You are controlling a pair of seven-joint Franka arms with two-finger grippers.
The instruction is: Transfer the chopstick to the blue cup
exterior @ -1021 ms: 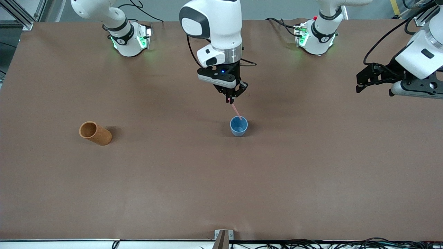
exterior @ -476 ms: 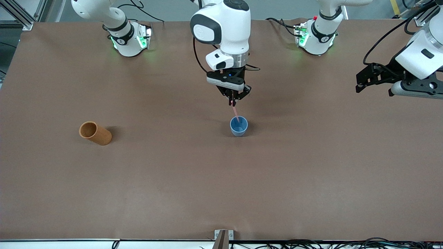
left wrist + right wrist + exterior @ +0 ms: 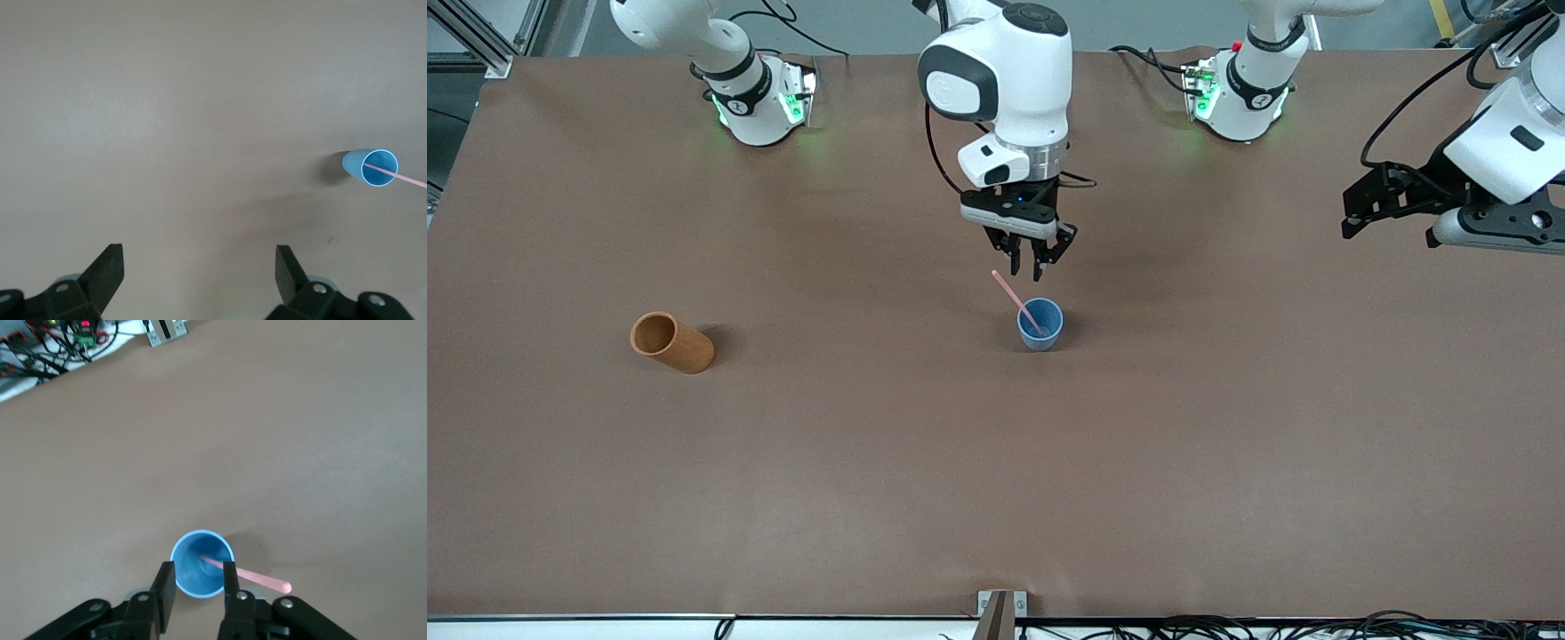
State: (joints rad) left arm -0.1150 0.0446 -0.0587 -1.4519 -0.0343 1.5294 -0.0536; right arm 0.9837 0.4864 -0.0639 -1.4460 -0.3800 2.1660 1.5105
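Observation:
The blue cup (image 3: 1040, 331) stands upright near the middle of the table. The pale-pink chopstick (image 3: 1014, 298) has its lower end inside the cup and leans on the rim, tilted toward the right arm's end; nothing grips it. My right gripper (image 3: 1028, 268) hangs open just above the cup, its fingers apart with the cup (image 3: 190, 557) showing between them and the chopstick (image 3: 260, 578) sticking out past one finger. My left gripper (image 3: 1352, 213) waits open over the left arm's end of the table, seeing the cup (image 3: 379, 167) and chopstick (image 3: 407, 179) from a distance.
An orange-brown cylindrical holder (image 3: 671, 342) stands upright toward the right arm's end of the table, mouth facing up. A metal bracket (image 3: 1000, 609) sits at the table edge nearest the front camera.
My right gripper has let go of the chopstick and its fingers have spread. The chopstick dropped into the cup and tipped toward the right arm's end. The left arm stayed still.

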